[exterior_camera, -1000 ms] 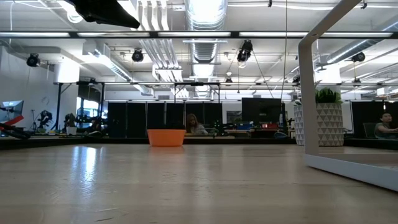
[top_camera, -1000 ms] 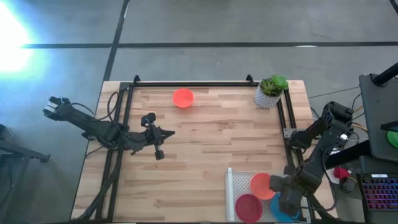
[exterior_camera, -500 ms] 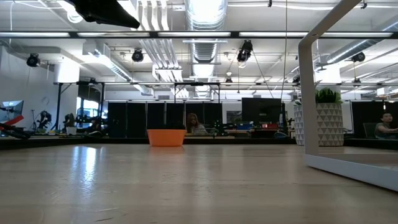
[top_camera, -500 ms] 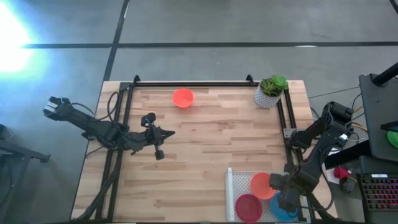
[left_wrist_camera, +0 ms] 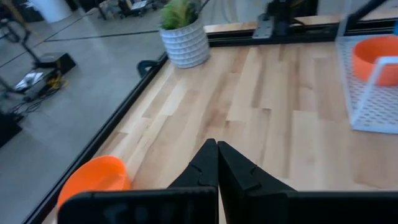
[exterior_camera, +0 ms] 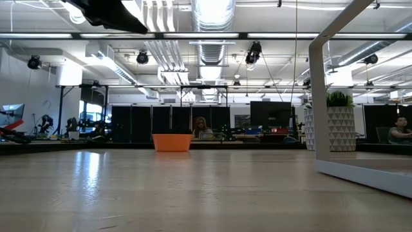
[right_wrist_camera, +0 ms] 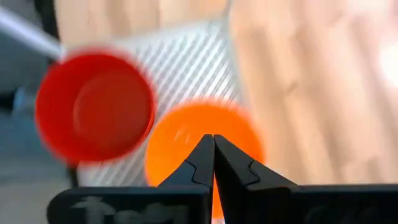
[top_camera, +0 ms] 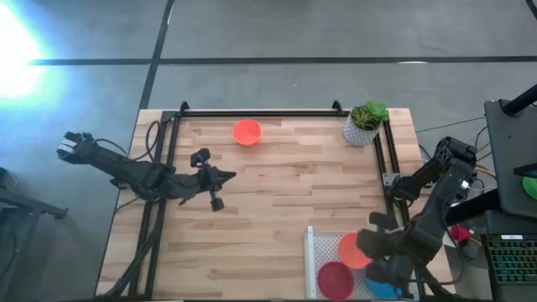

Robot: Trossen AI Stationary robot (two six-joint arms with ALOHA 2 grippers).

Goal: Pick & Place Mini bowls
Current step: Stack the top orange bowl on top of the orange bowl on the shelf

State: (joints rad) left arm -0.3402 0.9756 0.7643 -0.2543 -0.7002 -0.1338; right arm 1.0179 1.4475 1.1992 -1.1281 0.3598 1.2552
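The right end effector (top_camera: 375, 243) hangs over the white perforated tray (top_camera: 311, 252) at the near right corner of the pale wooden tabletop (top_camera: 285, 193), its two dark fingers pressed together with nothing between them. In its wrist view the fingertips (right_wrist_camera: 212, 149) sit above the small round orange plastic bowl (top_camera: 349, 249), with the small round red plastic bowl (top_camera: 335, 276) just beside it in the tray. A small blue bowl (top_camera: 384, 283) seems to lie at the tray's right end, though the arm hides most of it.

Farther back, the left end effector (top_camera: 228, 177) is over bare wood on the left half, fingers closed and empty.

Near the far edge stands another small round orange-red plastic bowl (top_camera: 247, 132), alone and upright. At the far right corner stands the white patterned pot with a green plant (top_camera: 363, 124).
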